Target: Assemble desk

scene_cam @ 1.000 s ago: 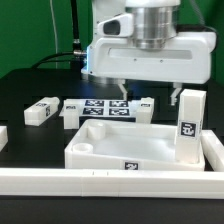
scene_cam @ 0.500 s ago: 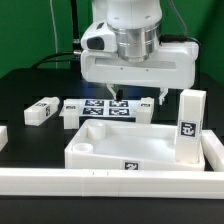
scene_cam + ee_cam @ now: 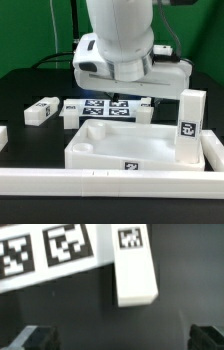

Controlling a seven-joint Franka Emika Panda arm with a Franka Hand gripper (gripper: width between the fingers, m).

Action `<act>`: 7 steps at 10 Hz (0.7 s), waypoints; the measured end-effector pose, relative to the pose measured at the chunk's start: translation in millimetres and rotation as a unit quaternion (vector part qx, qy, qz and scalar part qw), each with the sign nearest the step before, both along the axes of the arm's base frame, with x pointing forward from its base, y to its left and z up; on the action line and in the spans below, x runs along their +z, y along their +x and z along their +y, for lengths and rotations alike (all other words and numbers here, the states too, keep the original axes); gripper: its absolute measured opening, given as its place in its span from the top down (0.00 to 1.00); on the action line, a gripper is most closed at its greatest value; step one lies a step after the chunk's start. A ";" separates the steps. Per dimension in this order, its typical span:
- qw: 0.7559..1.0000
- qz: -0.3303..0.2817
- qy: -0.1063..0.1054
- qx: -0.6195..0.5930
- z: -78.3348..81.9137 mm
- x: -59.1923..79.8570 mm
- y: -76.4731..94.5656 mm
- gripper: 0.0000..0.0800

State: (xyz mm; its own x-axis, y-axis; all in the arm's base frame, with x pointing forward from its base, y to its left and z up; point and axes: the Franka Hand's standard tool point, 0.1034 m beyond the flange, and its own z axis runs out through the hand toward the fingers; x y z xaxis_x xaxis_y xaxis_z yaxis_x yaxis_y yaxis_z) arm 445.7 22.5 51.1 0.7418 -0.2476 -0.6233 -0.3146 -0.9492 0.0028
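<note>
Wrist view is showing the gripper [image 3: 120, 338] hanging with its fingers [image 3: 35, 338] spread wide, holding nothing and touching nothing, while a loose leg [image 3: 137, 272] is lying flat on the dark worktop [image 3: 90, 319] ahead of them, close against the marker board [image 3: 50, 249]. In the exterior view the loose leg [image 3: 146, 103] is lying behind the desk top [image 3: 110, 150], which is sitting in the lower middle of the frame with a standing leg [image 3: 190, 125] upright at its right end. To my eye the arm is lining up a pick: it should be centring the leg between the fingers, squaring to its long sides, then dropping low before closing.
</note>
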 end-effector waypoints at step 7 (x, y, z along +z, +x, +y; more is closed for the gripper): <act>0.994 0.106 0.025 0.004 3.9 -11.1 -7.7 0.19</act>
State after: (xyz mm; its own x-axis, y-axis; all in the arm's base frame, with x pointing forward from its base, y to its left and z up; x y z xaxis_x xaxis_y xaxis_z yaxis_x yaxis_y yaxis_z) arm 437.9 26.4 39.9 0.5940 -0.2074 -0.7773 -0.3049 -0.9521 0.0210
